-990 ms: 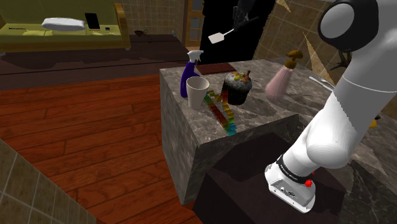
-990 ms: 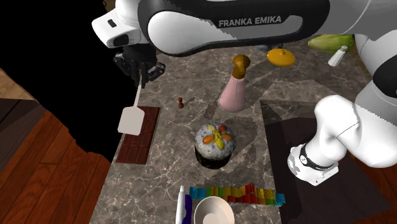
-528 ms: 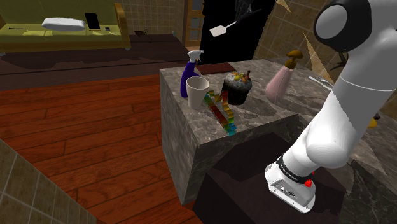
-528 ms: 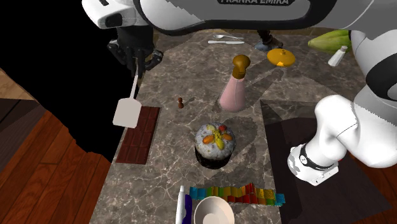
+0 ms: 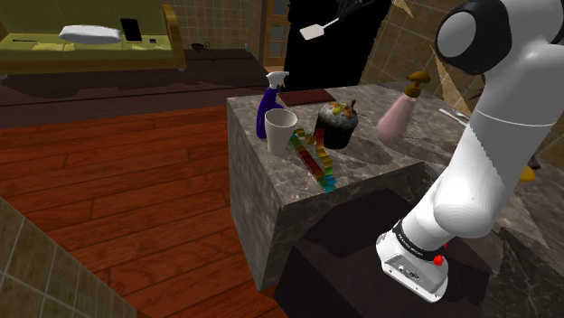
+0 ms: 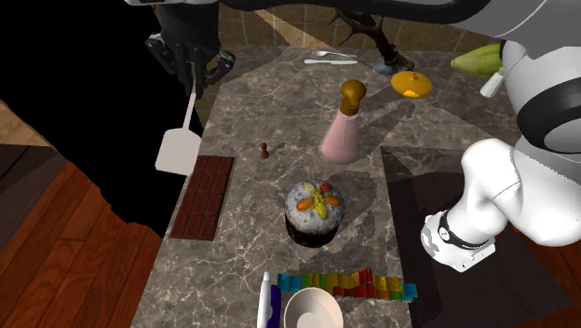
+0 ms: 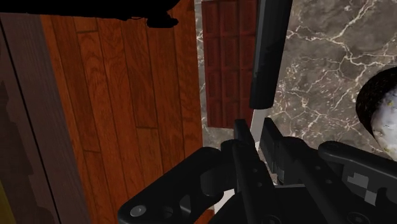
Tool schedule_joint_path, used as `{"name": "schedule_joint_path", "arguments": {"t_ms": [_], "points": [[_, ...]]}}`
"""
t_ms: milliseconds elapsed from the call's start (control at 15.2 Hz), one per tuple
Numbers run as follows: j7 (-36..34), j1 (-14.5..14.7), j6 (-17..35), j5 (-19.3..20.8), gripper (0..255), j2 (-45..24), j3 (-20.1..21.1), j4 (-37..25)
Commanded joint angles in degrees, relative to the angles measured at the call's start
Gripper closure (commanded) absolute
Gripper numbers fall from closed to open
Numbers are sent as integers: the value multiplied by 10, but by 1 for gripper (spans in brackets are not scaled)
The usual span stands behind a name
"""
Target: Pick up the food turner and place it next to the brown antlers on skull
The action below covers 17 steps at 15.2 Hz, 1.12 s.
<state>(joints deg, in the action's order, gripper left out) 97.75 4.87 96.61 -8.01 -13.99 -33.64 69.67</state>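
The food turner (image 6: pixel 177 149) has a flat white blade, a thin pale shaft and a thick black handle. My gripper (image 6: pixel 195 75) is shut on the pale shaft and holds it in the air beyond the counter's left edge in the second exterior view, above the chocolate bar (image 6: pixel 203 196). In the shoulder view the turner (image 5: pixel 312 32) hangs high against a black area under the gripper (image 5: pixel 351 14). In the wrist view its shaft (image 7: pixel 256 121) runs between my fingers (image 7: pixel 243 137). The dark brown antlers on skull (image 6: pixel 371 28) stand at the counter's far edge.
The marble counter (image 6: pixel 438 121) carries a dark cupcake (image 6: pixel 317 212), a pink bottle with a brown top (image 6: pixel 344 126), a rainbow strip (image 6: pixel 349 282), a white cup (image 6: pixel 312 307), a blue spray bottle (image 5: pixel 269 104), an orange lid (image 6: pixel 411 84) and cutlery (image 6: pixel 331 59). Wooden floor lies below.
My gripper has risen with the turner in it, carrying the blade up and off the chocolate bar, past the counter's edge.
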Motion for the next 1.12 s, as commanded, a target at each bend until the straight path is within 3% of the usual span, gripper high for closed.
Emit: {"name": "schedule_joint_path", "arguments": {"t_ms": [0,198,594,1056], "points": [[2,-8,-23,-8,255,-12,-1,-33],[5,-18,-48,-17,255,-26,-1,-70],[36,-3,-4,43,255,96,-18,78],[76,-18,12,97,255,204,-35,182]]}}
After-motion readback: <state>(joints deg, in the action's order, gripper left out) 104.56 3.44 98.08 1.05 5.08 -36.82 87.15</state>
